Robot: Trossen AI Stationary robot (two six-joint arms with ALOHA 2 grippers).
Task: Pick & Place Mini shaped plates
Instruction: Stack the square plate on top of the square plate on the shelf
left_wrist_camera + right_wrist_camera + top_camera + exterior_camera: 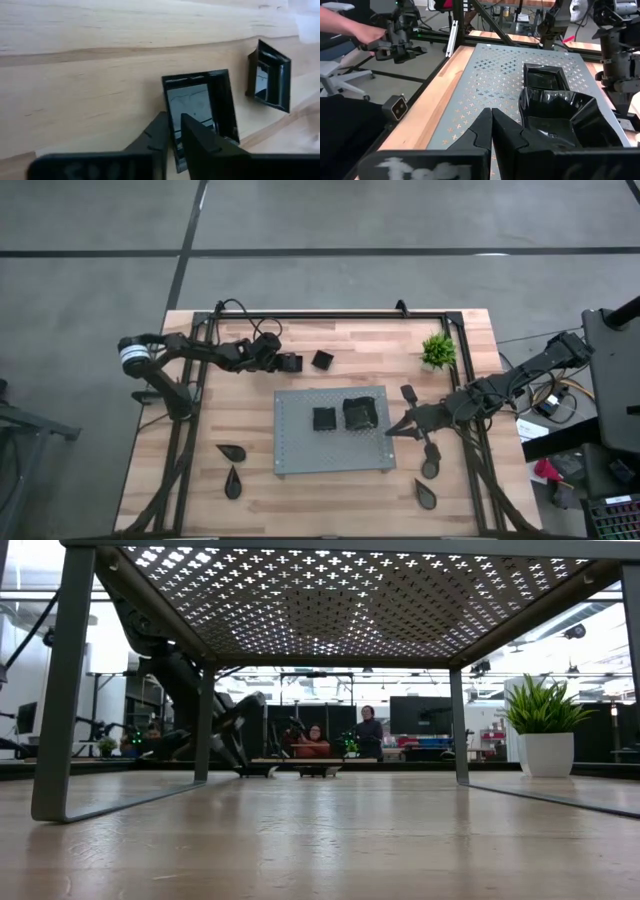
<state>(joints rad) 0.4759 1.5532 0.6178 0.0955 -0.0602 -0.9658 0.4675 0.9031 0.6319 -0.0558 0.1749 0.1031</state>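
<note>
My left gripper (290, 363) is at the table's far left and closing on a small black square dish (200, 107). A second square dish (322, 360) lies flat just right of it. On the grey perforated board (300, 450) sit a small square dish (324, 418) and a larger wavy-edged dish (360, 413). My right gripper (491, 117) is shut and hovers over the board's right part, beside the wavy-edged dish (560, 115). Teardrop dishes lie on the wood at the near left (231, 451) and at the right (430, 468). My left gripper is taking the square dish by one side wall (171, 117). The wall is between the two fingers, one finger (202, 145) inside the dish and the other outside. Whether the dish is lifted off the wood I cannot tell.
A small green potted plant (438, 350) stands at the far right. A black frame (330, 315) runs along the table's far edge and sides. The board stands on legs (60, 690). Beyond the table, a person's hand (367, 34) holds a dark device.
</note>
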